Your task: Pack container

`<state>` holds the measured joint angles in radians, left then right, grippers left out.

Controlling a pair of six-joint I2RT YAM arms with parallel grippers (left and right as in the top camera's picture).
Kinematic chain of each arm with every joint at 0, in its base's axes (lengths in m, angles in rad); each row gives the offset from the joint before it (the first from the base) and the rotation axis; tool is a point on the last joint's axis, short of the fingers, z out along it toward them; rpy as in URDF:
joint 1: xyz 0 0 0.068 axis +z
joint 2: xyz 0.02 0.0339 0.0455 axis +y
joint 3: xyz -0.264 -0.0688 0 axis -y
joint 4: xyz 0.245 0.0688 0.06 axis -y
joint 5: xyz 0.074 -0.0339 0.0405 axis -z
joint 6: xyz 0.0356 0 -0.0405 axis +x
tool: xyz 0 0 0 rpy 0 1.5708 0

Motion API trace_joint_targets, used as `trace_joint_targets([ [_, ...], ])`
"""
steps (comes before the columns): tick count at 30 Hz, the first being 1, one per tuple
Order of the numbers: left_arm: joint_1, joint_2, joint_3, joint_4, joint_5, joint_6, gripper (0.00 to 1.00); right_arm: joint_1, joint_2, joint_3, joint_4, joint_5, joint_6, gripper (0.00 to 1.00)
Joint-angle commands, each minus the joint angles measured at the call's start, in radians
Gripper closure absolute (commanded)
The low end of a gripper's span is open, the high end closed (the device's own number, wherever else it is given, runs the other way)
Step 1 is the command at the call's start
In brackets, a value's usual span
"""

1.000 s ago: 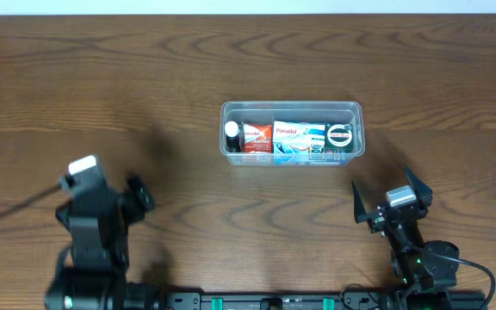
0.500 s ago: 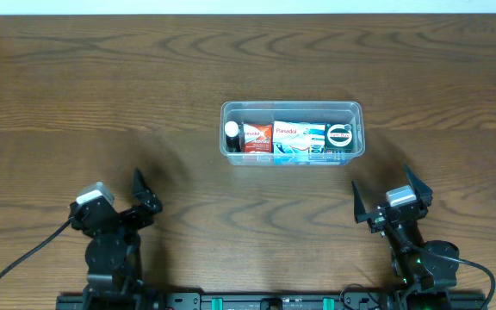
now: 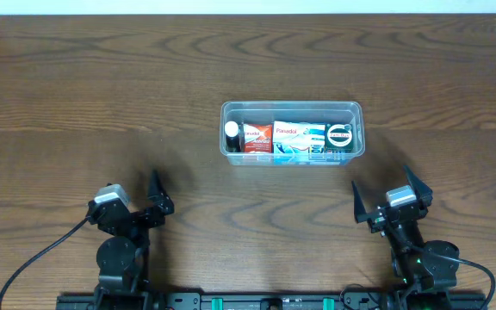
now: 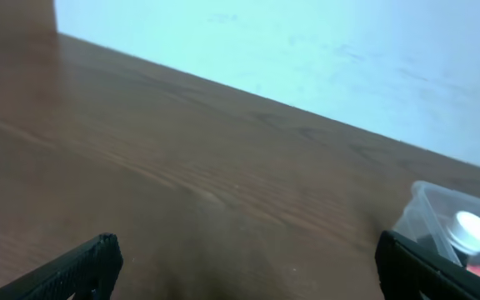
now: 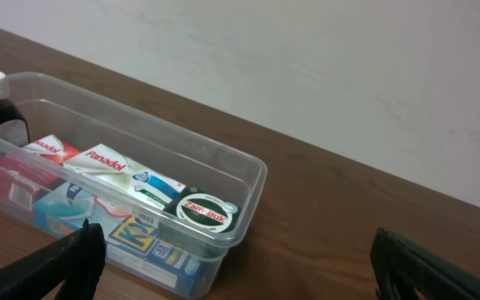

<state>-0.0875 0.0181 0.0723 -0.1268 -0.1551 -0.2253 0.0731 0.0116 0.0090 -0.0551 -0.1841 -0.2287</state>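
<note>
The clear plastic container (image 3: 291, 104) stands at the table's middle. It holds a dark bottle with a white cap (image 3: 232, 132), a red Panadol box (image 3: 257, 138), a blue and white Panadol box (image 3: 298, 140) and a green Zam-Buk box (image 3: 340, 135). My left gripper (image 3: 134, 205) sits near the front edge, well left of the container, open with nothing between its fingers (image 4: 86, 262). My right gripper (image 3: 387, 191) is open and empty just in front of the container's right end. In the right wrist view the container's rim (image 5: 248, 167) and the Zam-Buk box lie close ahead.
Bare brown wood table (image 3: 102, 86) lies all round the container. In the left wrist view the container's corner (image 4: 427, 204) and the bottle cap (image 4: 472, 229) show at the far right. A pale wall stands behind the table's far edge (image 4: 307, 50).
My left arm has dropped, shifting a little right, its gripper still open. The right arm and the container have not moved.
</note>
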Motion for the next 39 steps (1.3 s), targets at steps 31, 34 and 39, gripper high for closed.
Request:
trace_joint_targets([
  [31, 0.021, -0.012, -0.004, -0.052, 0.095, 0.225, 0.02, -0.015, -0.006, -0.003, -0.002, 0.004, -0.012, 0.01],
  [34, 0.021, -0.012, -0.004, -0.052, 0.095, 0.225, 0.02, -0.015, -0.006, -0.003, -0.002, 0.004, -0.012, 0.01],
  [39, 0.021, -0.012, -0.004, -0.052, 0.095, 0.225, 0.02, -0.015, -0.006, -0.003, -0.002, 0.004, -0.012, 0.01],
])
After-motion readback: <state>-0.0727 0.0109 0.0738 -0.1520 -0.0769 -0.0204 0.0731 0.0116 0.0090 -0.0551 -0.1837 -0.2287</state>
